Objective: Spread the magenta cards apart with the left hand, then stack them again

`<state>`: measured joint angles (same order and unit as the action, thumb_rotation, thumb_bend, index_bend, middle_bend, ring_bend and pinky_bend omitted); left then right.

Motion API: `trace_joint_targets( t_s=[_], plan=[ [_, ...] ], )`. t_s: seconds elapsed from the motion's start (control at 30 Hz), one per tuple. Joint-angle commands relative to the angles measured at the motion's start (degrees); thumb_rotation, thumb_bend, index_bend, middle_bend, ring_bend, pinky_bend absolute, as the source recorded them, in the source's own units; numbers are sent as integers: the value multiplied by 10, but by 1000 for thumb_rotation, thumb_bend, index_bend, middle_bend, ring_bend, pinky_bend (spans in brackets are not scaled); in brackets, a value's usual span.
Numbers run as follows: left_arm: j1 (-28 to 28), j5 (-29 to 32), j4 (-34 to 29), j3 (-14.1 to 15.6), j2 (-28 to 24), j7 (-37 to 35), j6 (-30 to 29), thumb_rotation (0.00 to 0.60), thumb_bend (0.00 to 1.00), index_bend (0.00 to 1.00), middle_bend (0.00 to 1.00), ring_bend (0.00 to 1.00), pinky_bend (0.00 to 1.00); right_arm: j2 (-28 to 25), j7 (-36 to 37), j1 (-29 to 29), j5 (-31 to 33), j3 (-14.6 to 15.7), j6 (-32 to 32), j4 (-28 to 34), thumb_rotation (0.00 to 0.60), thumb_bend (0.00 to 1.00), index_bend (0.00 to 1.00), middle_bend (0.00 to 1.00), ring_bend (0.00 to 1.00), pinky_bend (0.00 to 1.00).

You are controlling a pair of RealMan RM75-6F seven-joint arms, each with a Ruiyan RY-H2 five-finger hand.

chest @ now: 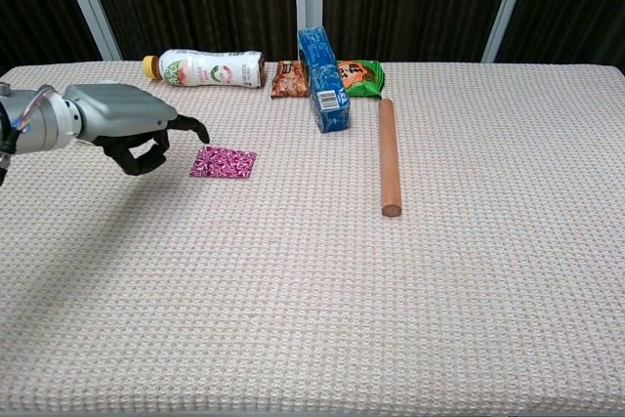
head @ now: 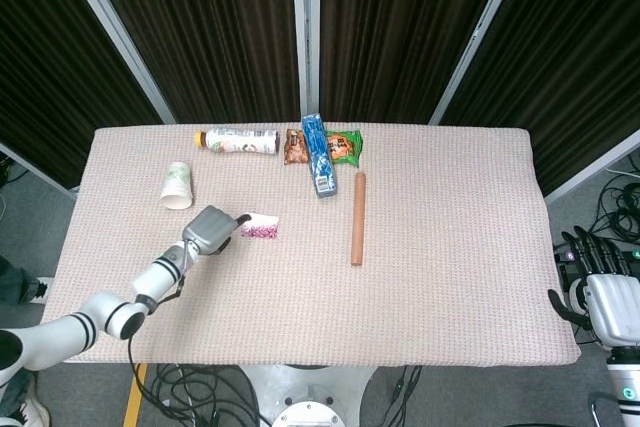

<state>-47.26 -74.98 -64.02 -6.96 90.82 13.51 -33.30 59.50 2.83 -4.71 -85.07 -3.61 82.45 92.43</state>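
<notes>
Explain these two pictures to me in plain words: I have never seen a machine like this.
This is a robot with two arms, each ending in a five-finger hand, at a cloth-covered table. Both pictures come from the robot's own cameras: one looks down from its head, the other looks forward from its chest.

The left hand hovers beside a small stack of magenta cards, its fingers curled toward them. It holds nothing. The right hand hangs off the table's right edge, fingers apart, seen only from the head.

Also on the table: a paper cup on its side, a lying bottle, two snack packets, a blue box and a wooden rod.
</notes>
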Motion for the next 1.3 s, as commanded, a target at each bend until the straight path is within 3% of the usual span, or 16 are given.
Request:
trace_joint_targets(
  t_s=[0.03,0.33,0.57,1.0,1.3],
  plan=[
    [-15,24,20,-1,21,19,15,600,626,216,816,854,956,1,0,-1,2,0,-2,-2,542,235,42,11,0,0],
    [-40,76,62,-3,56,52,31,600,625,215,816,854,957,1,6,-1,12,-2,-8,-11,540,237,41,11,0,0],
    [-59,118,59,13,51,85,64,600,622,215,816,854,957,0,9,-1,14,-2,-9,-13,538,239,42,10,0,0],
    [-101,243,-72,70,-17,154,80,600,610,216,821,854,956,-1,9,3,6,1,0,-10,538,239,41,11,0,0],
    [-147,328,-168,125,-50,206,28,600,606,216,822,854,956,-3,12,7,0,3,8,-8,540,238,42,11,0,0]
  ],
)
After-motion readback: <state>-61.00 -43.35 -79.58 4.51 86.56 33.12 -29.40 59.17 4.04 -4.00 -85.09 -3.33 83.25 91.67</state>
